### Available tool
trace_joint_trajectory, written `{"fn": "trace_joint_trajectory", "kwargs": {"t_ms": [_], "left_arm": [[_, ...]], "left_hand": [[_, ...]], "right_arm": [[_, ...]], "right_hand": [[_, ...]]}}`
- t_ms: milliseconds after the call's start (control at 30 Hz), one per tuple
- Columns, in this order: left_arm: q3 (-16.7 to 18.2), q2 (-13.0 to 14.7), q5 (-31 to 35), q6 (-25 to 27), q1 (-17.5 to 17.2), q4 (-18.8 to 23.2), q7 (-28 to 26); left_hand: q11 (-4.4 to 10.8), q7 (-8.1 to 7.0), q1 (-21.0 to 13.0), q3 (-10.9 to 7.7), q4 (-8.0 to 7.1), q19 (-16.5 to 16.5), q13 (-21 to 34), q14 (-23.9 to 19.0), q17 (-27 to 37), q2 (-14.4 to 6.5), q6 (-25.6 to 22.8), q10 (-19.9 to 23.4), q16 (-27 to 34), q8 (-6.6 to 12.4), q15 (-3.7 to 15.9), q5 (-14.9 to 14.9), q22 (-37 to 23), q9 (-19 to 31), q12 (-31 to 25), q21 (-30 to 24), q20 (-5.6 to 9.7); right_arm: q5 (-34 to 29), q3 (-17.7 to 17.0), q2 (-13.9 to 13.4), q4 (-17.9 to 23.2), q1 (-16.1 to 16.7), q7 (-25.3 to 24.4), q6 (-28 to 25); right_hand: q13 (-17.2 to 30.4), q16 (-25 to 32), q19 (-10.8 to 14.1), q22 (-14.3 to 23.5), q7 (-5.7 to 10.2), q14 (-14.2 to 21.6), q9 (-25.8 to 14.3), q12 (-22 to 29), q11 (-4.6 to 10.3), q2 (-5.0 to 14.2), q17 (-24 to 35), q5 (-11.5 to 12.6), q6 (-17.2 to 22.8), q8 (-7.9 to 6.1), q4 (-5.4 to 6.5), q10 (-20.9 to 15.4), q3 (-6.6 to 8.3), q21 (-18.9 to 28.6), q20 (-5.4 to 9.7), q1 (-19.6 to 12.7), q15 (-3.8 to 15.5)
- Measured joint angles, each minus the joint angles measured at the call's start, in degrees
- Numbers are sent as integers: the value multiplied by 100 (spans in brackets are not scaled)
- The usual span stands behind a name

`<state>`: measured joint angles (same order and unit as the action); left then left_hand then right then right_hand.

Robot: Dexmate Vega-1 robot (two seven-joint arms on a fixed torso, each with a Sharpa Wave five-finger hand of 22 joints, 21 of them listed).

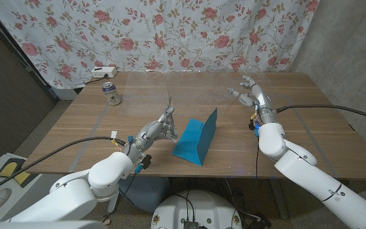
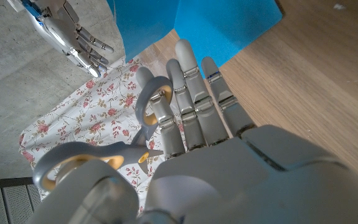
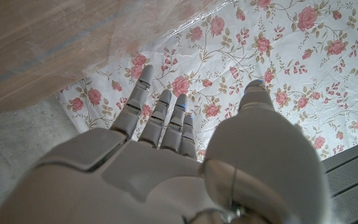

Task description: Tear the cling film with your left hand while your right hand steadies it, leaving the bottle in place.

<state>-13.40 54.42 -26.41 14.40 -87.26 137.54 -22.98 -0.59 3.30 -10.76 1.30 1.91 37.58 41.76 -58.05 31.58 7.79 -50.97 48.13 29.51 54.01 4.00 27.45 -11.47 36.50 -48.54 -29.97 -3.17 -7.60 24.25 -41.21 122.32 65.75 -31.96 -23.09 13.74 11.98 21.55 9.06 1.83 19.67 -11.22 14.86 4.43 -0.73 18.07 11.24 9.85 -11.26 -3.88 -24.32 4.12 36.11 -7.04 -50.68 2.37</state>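
Clearly your blue folded card (image 1: 195, 141) sits mid-table, its long axis running from the near edge diagonally away toward your right. Your left hand (image 1: 161, 126), just beside it, holds scissors (image 2: 98, 155), fingers together; empty them first. Your right hand (image 1: 249, 91) hovers well apart, fingers spread; bring it onto the card. Avoid the can (image 1: 111, 93).

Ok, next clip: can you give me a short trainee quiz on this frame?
1. True or false: the left hand holds scissors.
2. What stands on the table between the two hands? A a bowl; B a blue folded card; C a plate.
3. Fill in: the drinks can stands on the robot's ___ side.
Key: 1 true; 2 B; 3 left.
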Motion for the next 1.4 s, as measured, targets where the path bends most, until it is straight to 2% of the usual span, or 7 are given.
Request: {"fn": "trace_joint_trajectory", "kwargs": {"t_ms": [100, 433, 467, 700, 1067, 1133, 1400], "left_arm": [[6, -5, 14, -17, -16, 2, 0], [33, -49, 85, -49, -78, 9, -9], [42, -70, 91, -51, -103, 11, -10], [65, -100, 138, -74, -145, 26, -13], [74, -152, 173, -92, -183, 35, -5], [75, -165, 176, -97, -191, 35, -3], [75, -193, 194, -119, -237, 38, 1]], "left_hand": [[0, 0, 0, 0, 0, 0, 12, 0, 14, 0, 0, 0, 0, 0, -1, 0, 0, 0, 0, 0, 0], [0, 0, 0, 38, 38, 21, 27, 1, 17, 0, 0, 0, 44, -16, -1, 75, 0, 34, 0, 31, -21], [0, 0, 0, 38, 38, 21, 24, 1, 17, 0, 0, 0, 44, -17, -1, 75, 0, 34, 0, 31, -21], [0, 0, 0, 38, 38, 20, 14, -20, 16, 0, 0, 0, 44, -44, 20, 79, 0, 33, -23, 53, -21], [0, 0, 0, 38, 38, 51, 27, -20, 16, 0, 0, 0, 45, -55, 20, 139, -14, 33, -22, 74, 10], [0, 0, 0, 38, 38, 51, 28, -20, 16, 0, 0, 0, 45, -55, 20, 161, -14, 34, -39, 74, 10], [0, 0, 0, 38, 38, 50, 32, -42, 16, 0, 0, 0, 45, -86, -3, 162, -14, 76, -42, 74, 10]], "right_arm": [[0, 110, -84, 5, -115, 0, 0], [-201, 504, -296, 0, -502, 28, -488], [-285, 526, -306, -6, -525, 67, -686], [-379, 762, -405, -66, -751, 119, -938], [-455, 1089, -505, -155, -1055, 185, -1153], [-561, 1129, -511, -174, -1094, 235, -1351], [-692, 1367, -524, -287, -1314, 284, -1492]], "right_hand": [[0, 0, -22, 0, 0, -15, 0, 0, 0, 0, -12, 0, 0, -40, -17, 0, 17, -35, 22, 0, 9], [0, 0, -71, 1, -30, -97, 0, 0, -1, 23, -52, 0, 30, -40, -16, 0, 17, -116, 71, -23, -8], [-1, 0, -69, 0, -30, -97, 0, 0, -1, 23, -53, 0, 30, -40, -16, 0, 17, -115, 73, -23, -9], [-1, -55, 11, 1, -73, -246, 0, -1, -24, 23, -80, 0, -13, -40, -31, 24, 32, -162, 152, -23, -3], [-14, -77, -22, 1, -72, -379, 0, -28, -104, 23, -132, 0, -13, -15, -63, 165, 0, -288, 184, -23, -14], [-19, -77, -22, 1, -72, -390, 0, -28, -103, 23, -132, 0, -13, -15, -63, 165, 0, -288, 184, -23, -2], [-19, -83, -48, 1, -72, -494, 0, -59, -72, 23, -159, 0, -13, -15, -63, 259, 0, -374, 210, -23, -4]]}}
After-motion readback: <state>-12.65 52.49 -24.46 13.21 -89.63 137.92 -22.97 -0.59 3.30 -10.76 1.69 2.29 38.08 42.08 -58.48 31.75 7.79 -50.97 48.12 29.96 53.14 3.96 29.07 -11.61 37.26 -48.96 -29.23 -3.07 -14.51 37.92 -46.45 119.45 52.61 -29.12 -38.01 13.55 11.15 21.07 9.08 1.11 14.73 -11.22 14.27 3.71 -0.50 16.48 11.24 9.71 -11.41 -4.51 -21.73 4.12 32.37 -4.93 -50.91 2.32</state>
